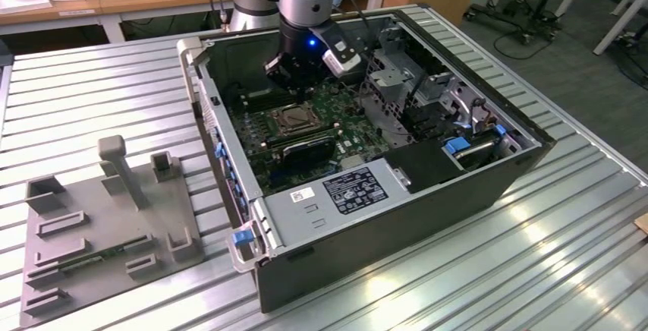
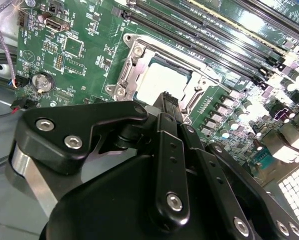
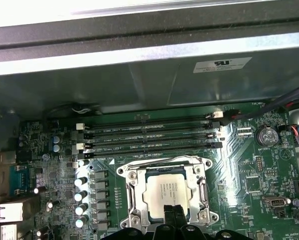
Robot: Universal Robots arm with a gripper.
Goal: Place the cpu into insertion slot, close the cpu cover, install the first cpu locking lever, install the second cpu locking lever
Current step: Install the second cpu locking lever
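My gripper (image 3: pixel 173 212) is pinched narrow, holding nothing — tips just over the cpu (image 3: pixel 168 192), which sits in the insertion slot (image 3: pixel 134 197) with the cpu cover (image 3: pixel 162 164) down around it.

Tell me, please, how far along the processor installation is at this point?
The pale silvery square cpu already sits in the silver-rimmed insertion slot, with the thin metal cpu cover down around it. The black gripper hovers at the socket's edge, holding nothing. Whether either locking lever is latched, I cannot tell.
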